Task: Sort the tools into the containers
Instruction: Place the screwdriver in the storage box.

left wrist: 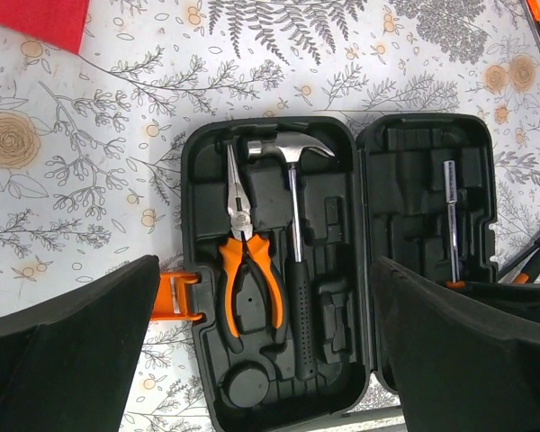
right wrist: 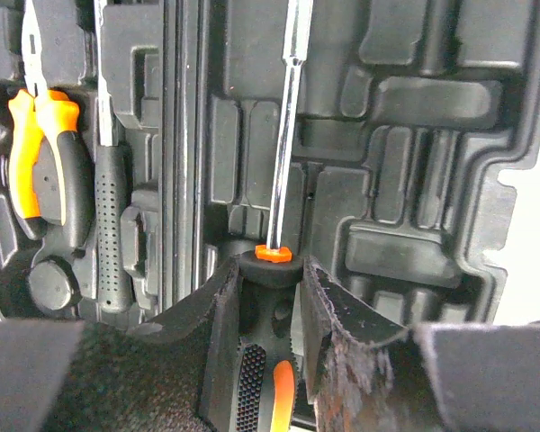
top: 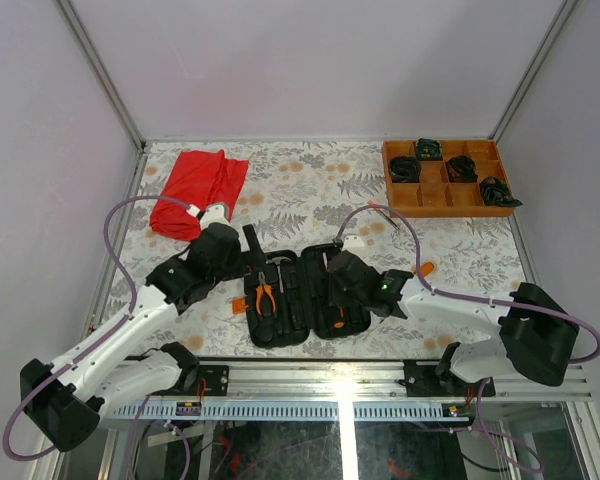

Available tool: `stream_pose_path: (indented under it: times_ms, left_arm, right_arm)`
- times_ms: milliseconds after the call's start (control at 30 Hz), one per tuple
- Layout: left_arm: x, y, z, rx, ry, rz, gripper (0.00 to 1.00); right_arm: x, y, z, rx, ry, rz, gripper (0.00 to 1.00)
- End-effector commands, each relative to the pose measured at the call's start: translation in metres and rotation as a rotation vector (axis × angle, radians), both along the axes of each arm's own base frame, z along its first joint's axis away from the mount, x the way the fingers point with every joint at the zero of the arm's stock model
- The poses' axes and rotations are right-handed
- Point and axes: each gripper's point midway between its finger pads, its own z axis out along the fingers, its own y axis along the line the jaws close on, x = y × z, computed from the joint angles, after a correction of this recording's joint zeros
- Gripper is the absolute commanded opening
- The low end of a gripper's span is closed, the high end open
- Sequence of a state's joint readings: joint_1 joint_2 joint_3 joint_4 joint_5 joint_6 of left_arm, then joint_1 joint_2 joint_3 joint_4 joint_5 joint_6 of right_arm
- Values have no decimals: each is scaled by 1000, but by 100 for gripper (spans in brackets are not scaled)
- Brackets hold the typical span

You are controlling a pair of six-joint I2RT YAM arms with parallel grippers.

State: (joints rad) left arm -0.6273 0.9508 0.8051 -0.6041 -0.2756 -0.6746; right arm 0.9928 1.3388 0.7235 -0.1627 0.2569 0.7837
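The black tool case (top: 302, 335) lies open flat at the near middle of the table. Its left half (left wrist: 191, 162) holds the orange-handled pliers (left wrist: 240, 270) and the silver-headed hammer (left wrist: 292, 148) in their slots. My left gripper (left wrist: 265, 270) hangs open above that half, with nothing between its fingers. Over the right half (right wrist: 414, 162), my right gripper (right wrist: 268, 270) is shut on the black-and-orange handle of a screwdriver (right wrist: 282, 135). The shaft points away along a slot. More orange-and-black tools (left wrist: 535, 256) lie on the table just right of the case.
A red cloth (top: 195, 190) lies at the back left. An orange-brown wooden tray (top: 388, 180) with black coiled bundles (top: 462, 167) stands at the back right. The case's orange latch (left wrist: 175, 297) sticks out on its left side. The metal frame rail runs along the near edge.
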Motion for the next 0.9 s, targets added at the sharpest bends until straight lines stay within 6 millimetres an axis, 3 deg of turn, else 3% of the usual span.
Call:
stream_pose_path:
  times_ms: [0, 100, 400, 867]
  left_arm:
    - [5, 13, 9, 14, -29, 81, 100]
    - [7, 17, 16, 19, -66, 84, 100]
    - [0, -6, 10, 8, -44, -91, 100]
    - [-3, -10, 6, -1, -33, -122, 100]
  right_arm:
    - [10, 35, 21, 113, -6, 18, 0]
    - [8, 41, 12, 105, 25, 36, 0]
    - [10, 50, -1, 70, 54, 59, 1]
    - [11, 35, -18, -62, 99, 18, 23]
